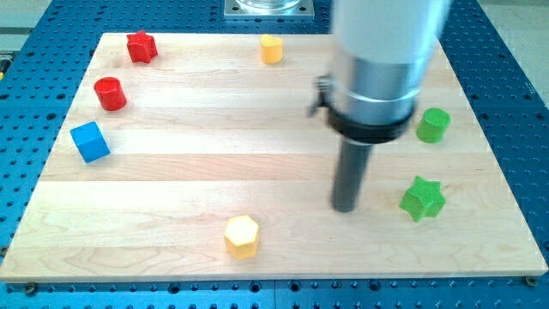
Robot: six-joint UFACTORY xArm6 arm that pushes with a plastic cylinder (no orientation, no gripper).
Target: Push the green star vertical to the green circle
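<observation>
The green star (422, 198) lies on the wooden board at the view's right, toward the bottom. The green circle (433, 125) stands above it, near the board's right edge. My tip (344, 207) rests on the board to the left of the green star, about a block's width and a half away, not touching it. The rod rises from it into the large grey arm body that hides part of the board's top right.
A yellow hexagon (242, 236) lies near the bottom centre. A second yellow block (271, 49) sits at the top centre. A red star (141, 46), a red cylinder (110, 93) and a blue cube (90, 142) are at the left. The board (171, 180) lies on a blue perforated table.
</observation>
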